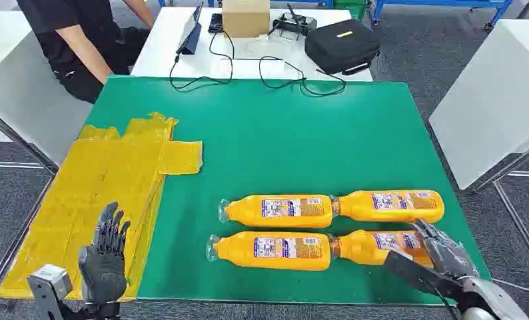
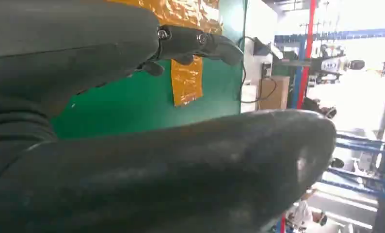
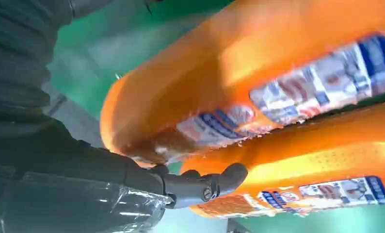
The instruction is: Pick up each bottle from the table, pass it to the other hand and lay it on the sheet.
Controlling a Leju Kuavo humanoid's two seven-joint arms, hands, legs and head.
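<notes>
On the green counter [image 1: 282, 140] in front of me four orange bottles are lying on their sides in two rows of two, well apart from the yellow sheet [image 1: 95, 193] that is covering the counter's left part. The far left bottle [image 1: 278, 209] and the far right bottle [image 1: 398, 205] are lying end to end, and so are the near left bottle [image 1: 272, 249] and the near right bottle [image 1: 372, 247] just beside them. My right hand [image 1: 442, 252] is resting at the outer end of the near right bottle, its dark fingers [image 3: 205, 182] reaching in by the bottle's base between the two right bottles; I cannot tell whether it is really gripping the bottle or only touching it. My left hand [image 1: 105, 257] is hovering over the near part of the sheet, holding nothing, with its fingers [image 1: 112, 223] spread and pointing away from me. Beyond the counter a white table [image 1: 162, 40] is carrying a cardboard box [image 1: 246, 17], a black case [image 1: 342, 45] and black cables [image 1: 262, 70], and a person in black [image 1: 82, 40] is sitting at the far left.
</notes>
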